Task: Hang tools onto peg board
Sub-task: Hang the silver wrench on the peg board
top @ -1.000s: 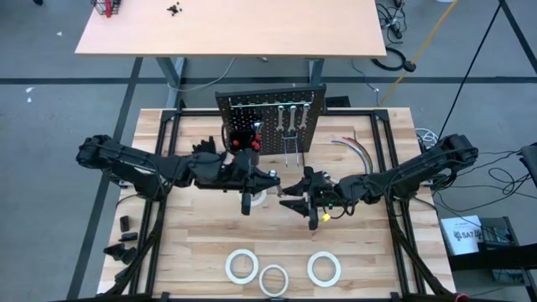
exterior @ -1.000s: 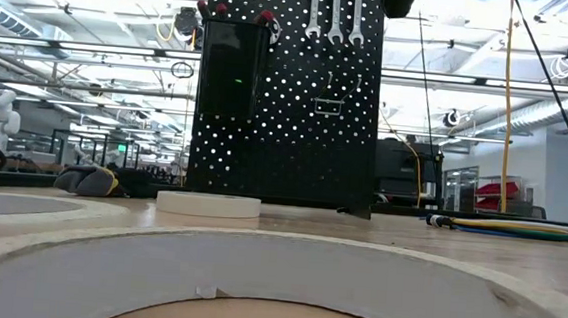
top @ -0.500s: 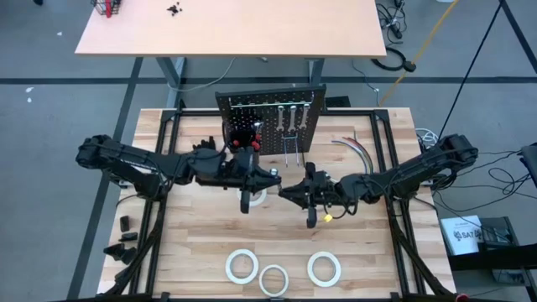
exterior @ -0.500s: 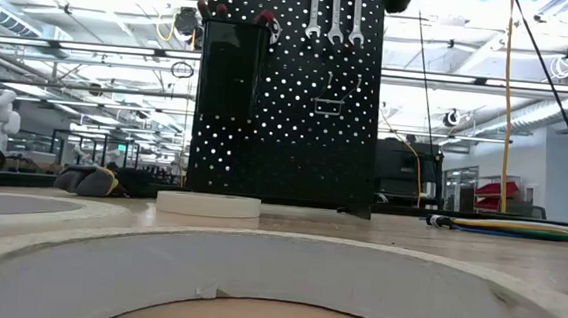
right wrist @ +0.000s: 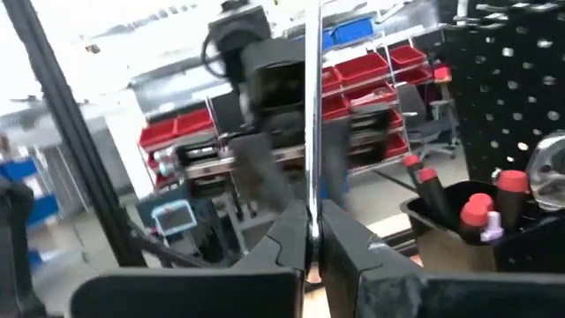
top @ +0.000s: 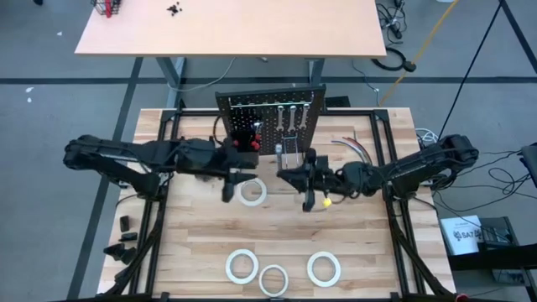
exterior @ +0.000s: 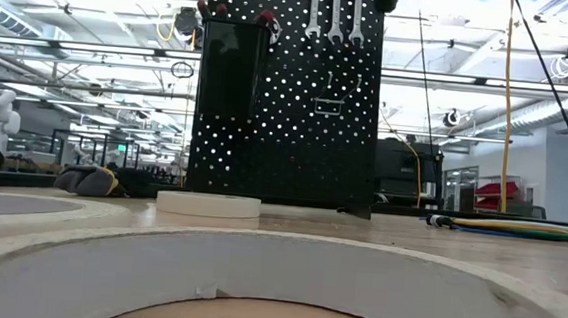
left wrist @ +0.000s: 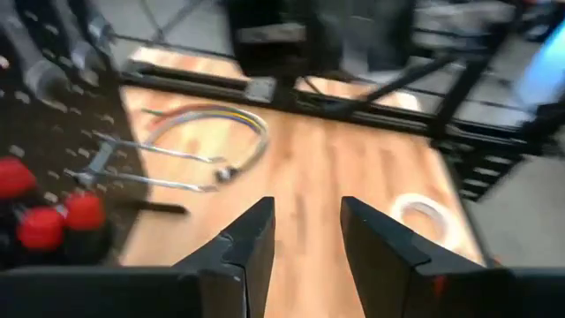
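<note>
The peg board (top: pixel 270 117) stands upright at the table's far middle. Silver wrenches (top: pixel 291 112) hang on its hooks, and red-handled screwdrivers (top: pixel 245 139) stick up from its black bin. My right gripper (right wrist: pixel 311 231) hovers just in front of the board, shut on a thin silver tool (right wrist: pixel 311 106); the high view shows this gripper (top: pixel 287 174) too. My left gripper (left wrist: pixel 305 237) is open and holds nothing. It (top: pixel 228 183) sits left of a white tape roll (top: pixel 251 193) lying flat on the table. My right gripper pinches the thin silver tool's lower end (right wrist: pixel 311 210) between its two fingers. The arm reaches in level from the table's right. The tool stands straight up out of the fingertips, seen edge-on, and is clear of the table.
Three more tape rolls (top: pixel 273 277) lie along the near edge, one right in front of the low camera. Curved grey hoses (top: pixel 357 149) lie right of the board, and black gloves (exterior: pixel 97 179) lie to its left. A pale table (top: pixel 226 25) stands beyond.
My left gripper has opened and drawn back toward the table's left edge. My right gripper has shut on the silver tool and carried it toward the far edge, closer to the peg board.
</note>
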Controlling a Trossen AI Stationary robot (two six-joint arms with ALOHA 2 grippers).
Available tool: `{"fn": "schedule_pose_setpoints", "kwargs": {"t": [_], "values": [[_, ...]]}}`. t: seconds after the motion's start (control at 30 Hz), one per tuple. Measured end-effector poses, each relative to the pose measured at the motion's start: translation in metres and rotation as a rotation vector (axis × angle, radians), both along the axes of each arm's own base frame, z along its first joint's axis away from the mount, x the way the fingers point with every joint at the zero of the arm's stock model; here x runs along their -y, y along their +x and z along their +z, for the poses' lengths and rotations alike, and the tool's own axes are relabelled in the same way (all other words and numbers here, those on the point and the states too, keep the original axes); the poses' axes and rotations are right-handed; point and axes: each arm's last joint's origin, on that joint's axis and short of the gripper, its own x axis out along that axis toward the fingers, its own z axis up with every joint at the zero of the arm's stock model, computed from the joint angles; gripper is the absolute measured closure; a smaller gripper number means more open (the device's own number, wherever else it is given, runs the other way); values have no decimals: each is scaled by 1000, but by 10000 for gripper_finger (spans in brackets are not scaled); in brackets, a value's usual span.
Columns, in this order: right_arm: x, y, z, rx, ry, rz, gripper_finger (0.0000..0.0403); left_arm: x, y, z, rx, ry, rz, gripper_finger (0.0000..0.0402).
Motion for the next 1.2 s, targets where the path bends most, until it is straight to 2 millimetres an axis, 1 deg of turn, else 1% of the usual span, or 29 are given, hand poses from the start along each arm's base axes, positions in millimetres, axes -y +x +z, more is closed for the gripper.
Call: {"fn": "schedule_pose_setpoints", "kwargs": {"t": [0.07, 0.17, 0.27, 0.37, 0.53, 0.7, 1.0, 1.2], "values": [[11, 2, 1, 18, 43, 3, 395, 3, -9, 6, 15, -21, -50, 268], [26, 5, 1, 26, 98, -17, 395, 10, -23, 19, 83, -9, -104, 268], [37, 6, 0, 31, 125, -50, 395, 13, -34, 28, 131, 12, -93, 268], [47, 7, -1, 38, 154, -55, 395, 16, -40, 32, 155, 20, -89, 267], [57, 15, -6, 24, 189, -55, 395, 17, -40, 32, 156, 29, -90, 267], [64, 26, -7, 17, 187, -52, 395, 17, -39, 31, 151, 32, -89, 267], [80, 28, -8, 9, 210, -73, 395, 17, -40, 28, 121, 36, -89, 267], [85, 28, -11, -15, 208, -74, 395, 17, -40, 28, 121, 52, -95, 267]]}}
